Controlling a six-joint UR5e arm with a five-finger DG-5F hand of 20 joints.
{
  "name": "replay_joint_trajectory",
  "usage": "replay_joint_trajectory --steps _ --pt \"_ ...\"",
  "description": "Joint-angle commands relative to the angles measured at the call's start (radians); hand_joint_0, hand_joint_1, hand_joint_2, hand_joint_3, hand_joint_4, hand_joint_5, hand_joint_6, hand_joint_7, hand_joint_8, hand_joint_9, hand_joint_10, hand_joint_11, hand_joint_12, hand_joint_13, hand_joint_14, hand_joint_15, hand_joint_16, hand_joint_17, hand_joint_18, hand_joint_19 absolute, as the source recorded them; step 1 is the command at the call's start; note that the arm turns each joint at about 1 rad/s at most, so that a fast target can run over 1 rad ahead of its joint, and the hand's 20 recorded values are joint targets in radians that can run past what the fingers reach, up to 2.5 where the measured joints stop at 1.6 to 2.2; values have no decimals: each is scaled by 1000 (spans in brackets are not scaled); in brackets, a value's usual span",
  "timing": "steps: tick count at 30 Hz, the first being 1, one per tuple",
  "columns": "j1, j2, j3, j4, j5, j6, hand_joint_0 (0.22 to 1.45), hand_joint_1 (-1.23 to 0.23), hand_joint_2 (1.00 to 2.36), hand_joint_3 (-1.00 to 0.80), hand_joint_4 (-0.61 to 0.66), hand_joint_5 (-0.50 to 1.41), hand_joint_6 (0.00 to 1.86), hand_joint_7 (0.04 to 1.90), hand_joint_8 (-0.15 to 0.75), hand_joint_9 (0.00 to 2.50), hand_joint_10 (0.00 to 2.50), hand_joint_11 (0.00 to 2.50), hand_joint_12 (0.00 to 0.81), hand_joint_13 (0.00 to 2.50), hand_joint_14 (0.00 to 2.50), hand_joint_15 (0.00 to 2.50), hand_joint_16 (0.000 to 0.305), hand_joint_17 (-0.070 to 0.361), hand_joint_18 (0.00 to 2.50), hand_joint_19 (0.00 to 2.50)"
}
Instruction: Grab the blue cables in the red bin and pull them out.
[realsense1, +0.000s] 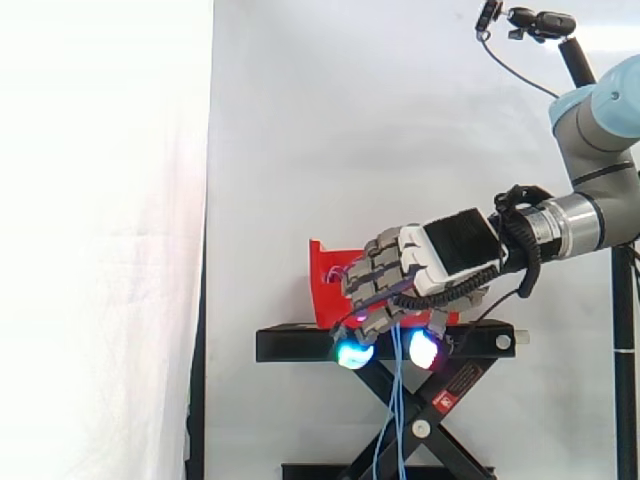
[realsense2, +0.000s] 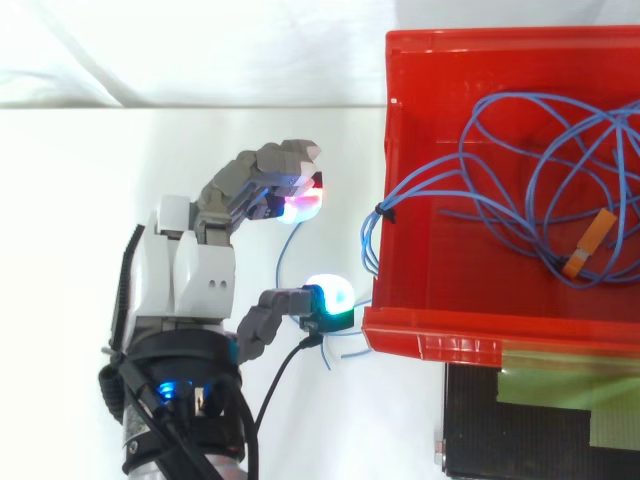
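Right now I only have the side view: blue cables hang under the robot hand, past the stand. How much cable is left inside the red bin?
Observer: Most of it. From above, the blue cables lie in loose loops across the floor of the red bin.
Operator: Where do they leave the bin?
Observer: As a bunch over the wall nearest the robot hand, which is wholly outside the bin, with strands running to its curled fingers.
Operator: Anything inside that might snag?
Observer: An orange tag lies among the loops, far from that wall; it may catch.
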Motion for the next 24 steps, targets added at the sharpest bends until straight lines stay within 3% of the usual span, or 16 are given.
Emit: replay_joint_trajectory --steps 1,13,16,19,24 --pt "-1 0 10 -10 -1 -2 606 -1144 1000 -1000 10 498 66 674 219 679 28 883 368 648 20 577 56 127 660 799" --pt "-1 0 24 -39 0 -23 546 -1175 1000 -1000 86 432 8 681 245 613 25 862 391 605 20 543 63 142 673 758" --pt "-3 0 24 -39 0 -25 541 -1168 1000 -1000 106 458 61 665 253 648 24 867 394 626 21 556 64 144 687 771" --pt "-1 0 26 -39 0 -31 542 -1165 1000 -1000 110 466 227 599 260 676 23 882 396 647 21 557 63 143 706 768" --pt "-6 0 26 -39 0 -42 565 -1162 1000 -1000 90 450 300 584 254 674 25 879 390 645 19 555 62 140 703 764"
